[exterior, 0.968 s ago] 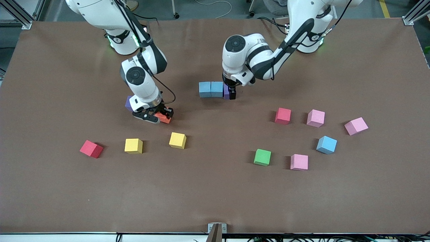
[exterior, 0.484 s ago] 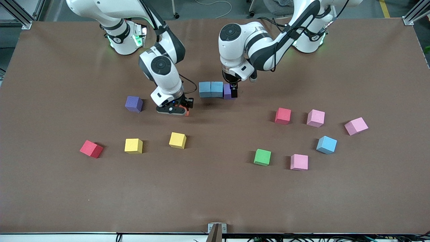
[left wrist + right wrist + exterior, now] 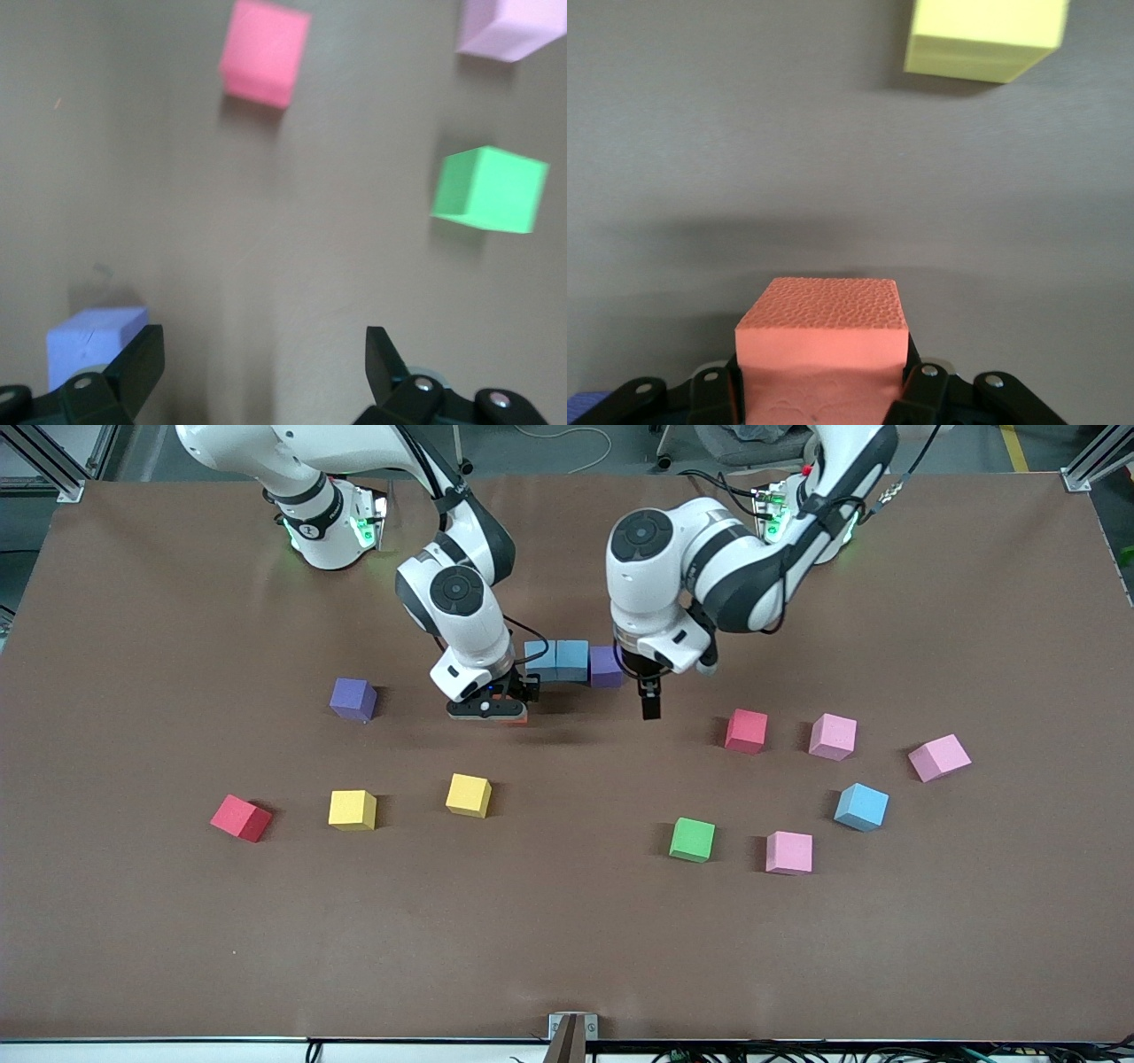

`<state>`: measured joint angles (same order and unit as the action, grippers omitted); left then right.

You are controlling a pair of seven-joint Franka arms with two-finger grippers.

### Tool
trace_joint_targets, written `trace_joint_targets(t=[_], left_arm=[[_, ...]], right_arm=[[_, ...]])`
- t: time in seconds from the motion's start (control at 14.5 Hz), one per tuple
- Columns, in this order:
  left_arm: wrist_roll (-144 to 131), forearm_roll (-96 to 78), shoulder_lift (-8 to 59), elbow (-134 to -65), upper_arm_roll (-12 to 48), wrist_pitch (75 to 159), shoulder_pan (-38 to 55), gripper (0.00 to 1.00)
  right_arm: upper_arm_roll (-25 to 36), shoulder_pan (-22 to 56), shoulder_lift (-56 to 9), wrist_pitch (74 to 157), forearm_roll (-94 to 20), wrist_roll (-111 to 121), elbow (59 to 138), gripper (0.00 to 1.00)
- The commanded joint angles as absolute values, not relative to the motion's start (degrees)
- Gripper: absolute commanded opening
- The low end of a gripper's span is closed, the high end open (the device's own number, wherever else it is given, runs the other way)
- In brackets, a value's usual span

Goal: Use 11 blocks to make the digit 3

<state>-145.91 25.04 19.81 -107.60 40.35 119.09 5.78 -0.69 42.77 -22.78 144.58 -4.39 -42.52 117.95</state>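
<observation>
A: So, anything held? The row (image 3: 571, 662) of two blue blocks and a purple one sits mid-table.

B: Yep, right gripper (image 3: 496, 710) clamps an orange block (image 3: 822, 341) over the table beside it. Left gripper (image 3: 649, 701) hangs spread, empty.

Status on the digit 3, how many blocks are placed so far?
Done: three, two blue blocks and a purple block in one row. In hand: the right gripper carries an orange block near that row; the left gripper is open and empty beside the purple block. Left: seven more from the loose blocks.
</observation>
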Motion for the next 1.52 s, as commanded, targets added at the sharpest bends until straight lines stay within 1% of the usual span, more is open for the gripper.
trace_joint_targets(t=[0.0, 0.41, 0.69, 0.9, 1.04, 1.18, 1.45], left_arm=[[-137.8, 25.4, 22.1, -102.5, 40.8, 115.5, 3.3, 1.00], [-117.3, 25.2, 23.3, -95.5, 40.8, 113.7, -3.5, 1.00], [-105.2, 24.6, 25.3, -88.9, 40.4, 109.5, -4.7, 1.00], [-96.2, 22.9, 26.7, -84.1, 40.4, 107.0, -7.7, 1.00], [-87.1, 22.7, 26.7, -83.8, 40.3, 105.4, -9.6, 1.00], [-78.4, 22.7, 26.7, -83.8, 40.4, 105.2, -12.5, 1.00], [-67.8, 22.5, 26.8, -83.8, 40.3, 105.2, -14.8, 1.00]], right_arm=[[-0.4, 44.6, -26.4, 144.1, -5.6, -43.5, 114.4, 0.00], [-0.3, 46.5, -28.4, 144.5, -5.6, -45.7, 113.6, 0.00], [-0.3, 47.3, -28.7, 144.3, -5.6, -46.6, 113.8, 0.00], [-0.3, 47.5, -28.9, 144.8, -5.6, -47.3, 113.9, 0.00], [-0.3, 48.2, -29.3, 144.8, -5.5, -47.3, 113.9, 0.00], [-0.3, 48.3, -29.4, 144.8, -5.5, -47.3, 114.1, 0.00], [-0.3, 48.3, -29.6, 145.1, -5.5, -47.5, 114.1, 0.00]])
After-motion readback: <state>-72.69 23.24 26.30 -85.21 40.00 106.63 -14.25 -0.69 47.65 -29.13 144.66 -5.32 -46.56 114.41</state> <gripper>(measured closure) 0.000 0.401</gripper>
